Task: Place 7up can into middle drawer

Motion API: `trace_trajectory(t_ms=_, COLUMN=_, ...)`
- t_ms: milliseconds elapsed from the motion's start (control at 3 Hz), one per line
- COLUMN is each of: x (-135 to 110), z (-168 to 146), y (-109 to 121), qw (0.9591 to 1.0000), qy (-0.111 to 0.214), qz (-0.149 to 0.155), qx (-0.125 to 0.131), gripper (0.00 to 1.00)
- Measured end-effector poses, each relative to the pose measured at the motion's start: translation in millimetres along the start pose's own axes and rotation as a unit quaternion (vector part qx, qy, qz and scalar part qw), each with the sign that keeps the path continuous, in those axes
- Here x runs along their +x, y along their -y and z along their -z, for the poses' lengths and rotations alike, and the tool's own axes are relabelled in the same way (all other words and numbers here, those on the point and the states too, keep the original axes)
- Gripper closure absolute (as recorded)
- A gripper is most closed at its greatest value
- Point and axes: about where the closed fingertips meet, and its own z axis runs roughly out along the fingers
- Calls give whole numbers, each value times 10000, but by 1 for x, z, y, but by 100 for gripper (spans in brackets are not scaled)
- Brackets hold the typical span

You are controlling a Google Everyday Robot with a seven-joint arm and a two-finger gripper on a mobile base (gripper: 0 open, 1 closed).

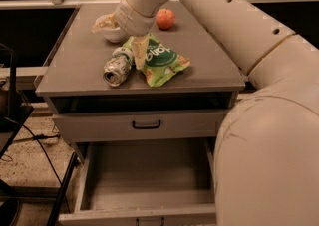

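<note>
The 7up can point(116, 66) lies on its side on the cabinet top point(75, 65), silver top facing the front edge. Its right side touches a green crisp bag point(162, 60). My gripper point(119, 45) hangs open just above the can's far end. One pale finger point(141, 52) points down between the can and the bag, and the other reaches left over a white bowl. Below, the middle drawer point(149, 182) is pulled open, showing a bare grey floor. My arm's bulky lower link hides the drawer's right side.
A white bowl point(113, 32) and a red-orange apple point(165, 19) sit at the back of the cabinet top. A shut drawer front with a black handle point(146, 124) is above the open drawer. Dark cables and a stand point(15, 120) stand at the left.
</note>
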Motion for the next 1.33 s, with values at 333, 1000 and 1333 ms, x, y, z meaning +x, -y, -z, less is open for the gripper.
trace_trajectory(t_ms=333, x=0, z=-2, y=0, qw=10000, qy=22, qz=0, qx=-4, gripper=37)
trace_trajectory(t_ms=1000, x=-2, z=-12, y=-1, qw=9998, qy=114, qz=49, qx=-128, gripper=28)
trace_trajectory(t_ms=1333, x=-5, z=-20, y=-3, qw=9992, qy=189, qz=135, qx=-325, gripper=30)
